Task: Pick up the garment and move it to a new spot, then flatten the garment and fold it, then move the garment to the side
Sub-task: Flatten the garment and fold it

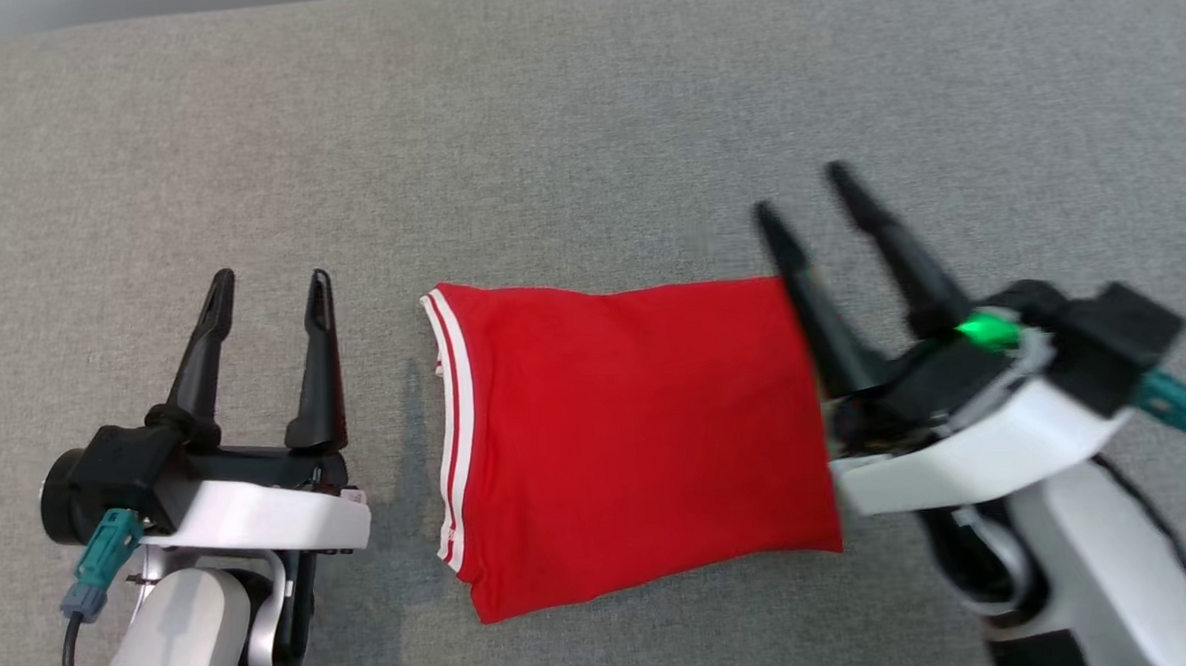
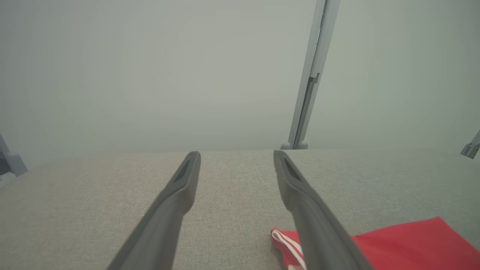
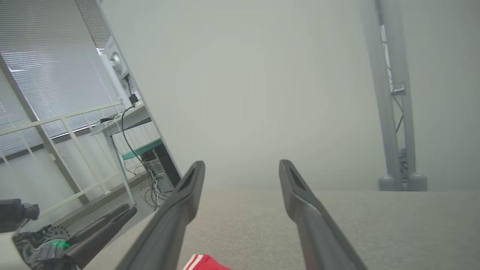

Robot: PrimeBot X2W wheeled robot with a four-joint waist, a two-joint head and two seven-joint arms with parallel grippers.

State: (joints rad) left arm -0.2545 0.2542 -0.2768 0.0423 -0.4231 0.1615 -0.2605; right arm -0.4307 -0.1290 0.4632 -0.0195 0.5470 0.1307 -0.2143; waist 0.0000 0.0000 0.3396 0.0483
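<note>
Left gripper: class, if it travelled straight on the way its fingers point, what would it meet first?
Probably nothing: the left gripper points along bare grey fabric surface; the folded red white-striped garment lies to its right.

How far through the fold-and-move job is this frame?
Looks done: the red garment lies folded into a flat rectangle on the grey surface. In hand: nothing, since the left gripper and right gripper flank it with jaws open. Left: moving it to the side.

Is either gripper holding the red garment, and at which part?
Nothing is held. The left gripper and the right gripper both stand open and empty; the red garment lies folded between them.
</note>
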